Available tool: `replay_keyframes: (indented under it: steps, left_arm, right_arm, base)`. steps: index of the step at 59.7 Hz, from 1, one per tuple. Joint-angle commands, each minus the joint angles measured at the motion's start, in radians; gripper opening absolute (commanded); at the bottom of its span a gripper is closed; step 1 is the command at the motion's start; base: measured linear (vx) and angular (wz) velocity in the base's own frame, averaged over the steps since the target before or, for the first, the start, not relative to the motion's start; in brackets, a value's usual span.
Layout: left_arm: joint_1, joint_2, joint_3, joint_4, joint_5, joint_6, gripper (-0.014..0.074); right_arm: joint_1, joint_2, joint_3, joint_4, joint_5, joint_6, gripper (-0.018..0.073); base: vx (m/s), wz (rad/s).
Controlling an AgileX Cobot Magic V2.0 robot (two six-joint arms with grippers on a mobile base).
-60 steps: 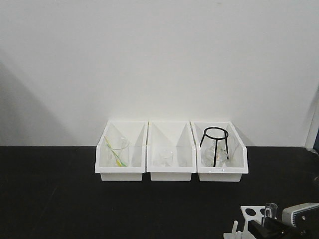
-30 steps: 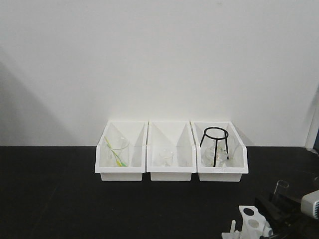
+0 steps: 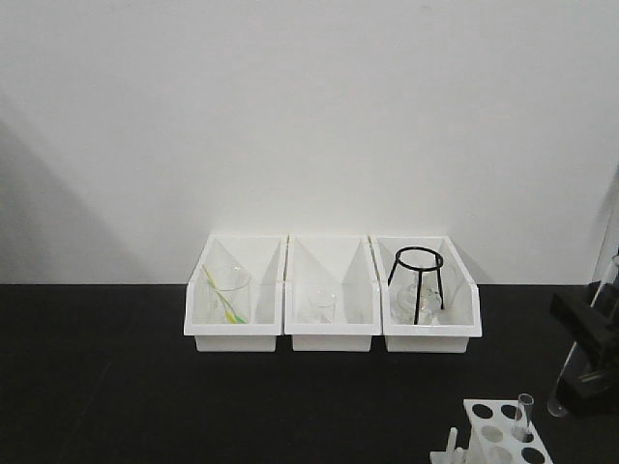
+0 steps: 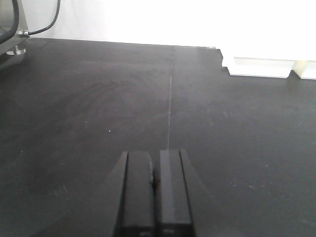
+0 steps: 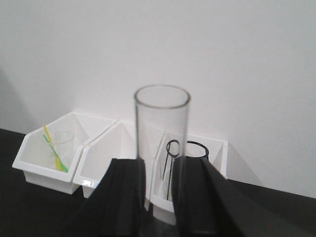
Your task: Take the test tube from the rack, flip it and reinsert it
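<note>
Along the back of the black tabletop (image 3: 145, 387) three white bins stand side by side against the wall; the left bin (image 3: 232, 338) holds a clear beaker (image 3: 228, 290) with a green and yellow stick (image 3: 229, 306) in it, the middle bin (image 3: 332, 339) a smaller beaker (image 3: 321, 307), the right bin (image 3: 431, 339) a black ring tripod (image 3: 418, 280) and some glassware; all sit well apart from the rack (image 3: 495, 422), which stands at the near right edge with a second tube (image 3: 523, 414) upright in one of its holes; nothing lies between the rack and the bins. The right gripper (image 3: 588, 340) hangs at the right border of the front view, above and beside the rack, its jaws closed around the test tube (image 3: 561, 398), which slants with its rounded end low and clear of the rack; the right wrist view shows the open mouth above the black fingers (image 5: 126, 197). The left gripper (image 4: 154, 192) is pressed closed on nothing over bare tabletop. Half a second ago the right gripper was lower and close against the rack, hiding part of it; it has since risen and moved right, and the rack's top plate shows whole; the bins are unchanged.
</note>
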Motion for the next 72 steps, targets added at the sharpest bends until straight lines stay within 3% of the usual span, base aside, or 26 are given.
replay_keyframes:
  steps: [1,25,47,56,63,72]
  left_arm:
    - [-0.007,-0.012,0.000,-0.003,-0.087,0.000,-0.0006]
    - [-0.007,-0.012,0.000,-0.003,-0.087,0.000,-0.0006]
    - [-0.007,-0.012,0.000,-0.003,-0.087,0.000,-0.0006]
    - [-0.007,-0.012,0.000,-0.003,-0.087,0.000,-0.0006]
    - [-0.007,-0.012,0.000,-0.003,-0.087,0.000,-0.0006]
    - [-0.007,-0.012,0.000,-0.003,-0.087,0.000,-0.0006]
  right_arm:
    - [-0.001,-0.015,-0.053,-0.051,0.002,0.036,0.0064]
    - [-0.001,-0.001,-0.053,-0.623,0.119,-0.074,0.0069]
    - [-0.001,-0.001,-0.053,-1.099,0.166,-0.261,0.0073]
    - [-0.001,-0.002,-0.053,-1.096,0.167,-0.344,0.0074]
    - [-0.001,-0.003,-0.053,-1.079,0.167,-0.313,0.0074]
    - [-0.001,-0.003,-0.053,-0.986,0.168,-0.224,0.0074]
  base:
    - [0.00,0.00]
    - [0.00,0.00]
    - [0.00,0.00]
    - [0.00,0.00]
    - [0.00,0.00]
    - [0.00,0.00]
